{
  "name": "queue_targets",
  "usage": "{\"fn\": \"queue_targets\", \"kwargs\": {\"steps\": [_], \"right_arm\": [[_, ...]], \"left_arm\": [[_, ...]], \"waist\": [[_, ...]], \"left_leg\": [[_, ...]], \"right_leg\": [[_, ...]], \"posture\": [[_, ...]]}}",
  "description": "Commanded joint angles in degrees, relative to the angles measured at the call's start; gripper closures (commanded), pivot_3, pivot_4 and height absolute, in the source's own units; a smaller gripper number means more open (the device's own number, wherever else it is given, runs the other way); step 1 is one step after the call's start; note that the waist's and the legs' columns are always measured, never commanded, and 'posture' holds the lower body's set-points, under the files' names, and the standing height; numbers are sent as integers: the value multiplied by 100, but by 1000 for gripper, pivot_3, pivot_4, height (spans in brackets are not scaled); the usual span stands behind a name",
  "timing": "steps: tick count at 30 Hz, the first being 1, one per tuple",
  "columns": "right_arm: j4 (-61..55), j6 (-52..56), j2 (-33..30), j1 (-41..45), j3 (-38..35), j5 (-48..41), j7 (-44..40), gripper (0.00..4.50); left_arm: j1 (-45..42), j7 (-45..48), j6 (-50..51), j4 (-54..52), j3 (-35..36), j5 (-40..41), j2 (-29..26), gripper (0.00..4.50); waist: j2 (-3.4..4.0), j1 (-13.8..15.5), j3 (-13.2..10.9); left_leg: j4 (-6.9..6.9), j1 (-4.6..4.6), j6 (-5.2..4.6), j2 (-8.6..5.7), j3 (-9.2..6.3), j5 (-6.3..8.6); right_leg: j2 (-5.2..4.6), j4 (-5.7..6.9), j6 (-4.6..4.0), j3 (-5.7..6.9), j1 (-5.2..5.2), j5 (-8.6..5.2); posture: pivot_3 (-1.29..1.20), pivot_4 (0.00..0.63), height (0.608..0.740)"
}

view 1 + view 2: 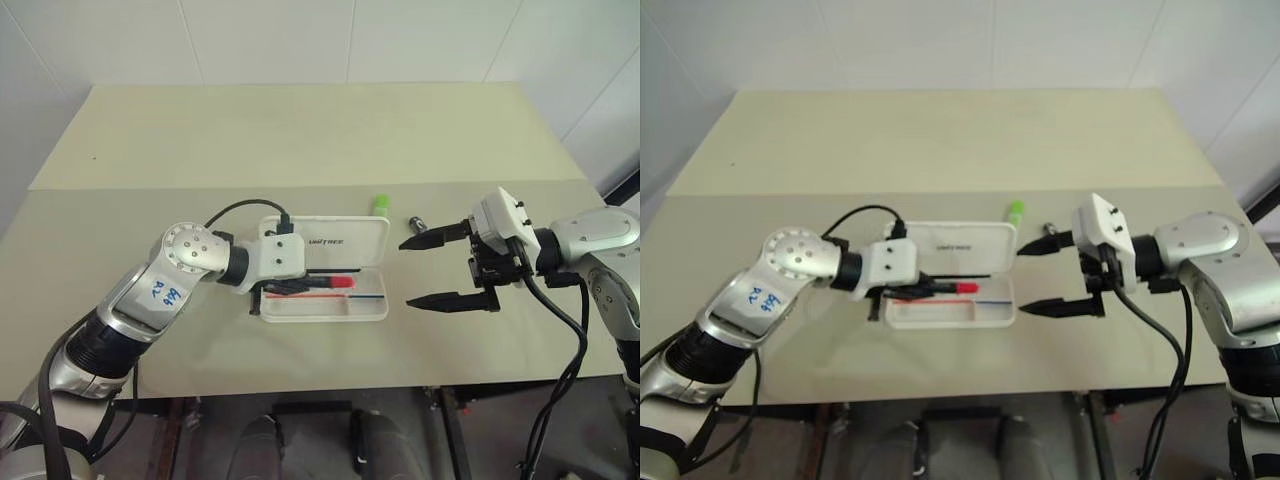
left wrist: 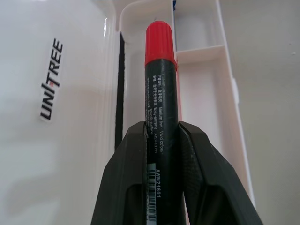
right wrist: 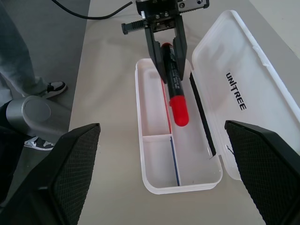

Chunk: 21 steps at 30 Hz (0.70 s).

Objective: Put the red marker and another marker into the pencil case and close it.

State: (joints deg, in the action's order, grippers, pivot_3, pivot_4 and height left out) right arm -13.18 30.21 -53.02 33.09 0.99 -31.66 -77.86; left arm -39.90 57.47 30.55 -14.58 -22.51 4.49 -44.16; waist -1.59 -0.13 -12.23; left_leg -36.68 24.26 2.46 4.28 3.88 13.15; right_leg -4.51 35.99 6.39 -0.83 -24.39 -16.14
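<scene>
Left fingers (image 3: 165,51) grip red marker (image 3: 174,93) over pencil case (image 3: 154,140) (barrel end hidden).

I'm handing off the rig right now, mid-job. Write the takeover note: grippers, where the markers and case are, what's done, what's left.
Left gripper: shut on the red marker, holding it over the tray of the open pencil case, cap pointing toward the right gripper.
Right gripper: open, empty, hovering beside the case's right end.
Light-green marker: on the table behind the case's lid. A small dark cylinder lies next to it.
Done: case open, red marker picked up.
Left: release red marker into tray, add green marker, close lid.
</scene>
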Motion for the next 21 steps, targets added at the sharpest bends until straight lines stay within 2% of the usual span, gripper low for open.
{"fn": "queue_targets", "kwargs": {"steps": [1, 4, 9, 16, 21], "right_arm": [[-137, -11, 32, 36, -117, -99, 52, 0], [-103, -33, 49, 50, -103, -82, 46, 0], [-78, -51, 61, 53, -106, -73, 32, 0], [-71, -62, 53, 24, -123, -74, 27, 0], [138, -160, 98, 107, -80, 0, -9, 0]], "left_arm": [[6, -47, -61, -87, 100, -105, 95, 3905], [41, -100, -30, -79, 146, -115, 199, 3905], [65, -96, 0, -87, 22, -273, 223, 2192], [15, -165, -292, 53, 77, -453, 445, 22], [119, 8, 529, -759, 421, 274, 637, 22]], "waist": [[0, 1, 0], [0, 1, 0], [0, -3, 0], [0, 1, 0], [0, -3, 0]], "left_leg": [[-4, 1, -1, 0, 0, 1], [-11, 3, -4, 0, 0, 2], [-24, 3, -9, 0, 0, 5], [-37, 3, -12, 0, 0, 7], [-36, 4, -14, 0, 0, 8]], "right_leg": [[0, 1, 1, 0, 0, 0], [0, 3, 1, -2, 1, 1], [0, 8, 3, -4, 3, 2], [0, 8, 8, -5, 8, 6], [0, 8, 8, -7, 9, 7]], "posture": [[0, 150, 740], [0, 150, 740], [0, 150, 740], [0, 150, 740], [0, 150, 740]]}}
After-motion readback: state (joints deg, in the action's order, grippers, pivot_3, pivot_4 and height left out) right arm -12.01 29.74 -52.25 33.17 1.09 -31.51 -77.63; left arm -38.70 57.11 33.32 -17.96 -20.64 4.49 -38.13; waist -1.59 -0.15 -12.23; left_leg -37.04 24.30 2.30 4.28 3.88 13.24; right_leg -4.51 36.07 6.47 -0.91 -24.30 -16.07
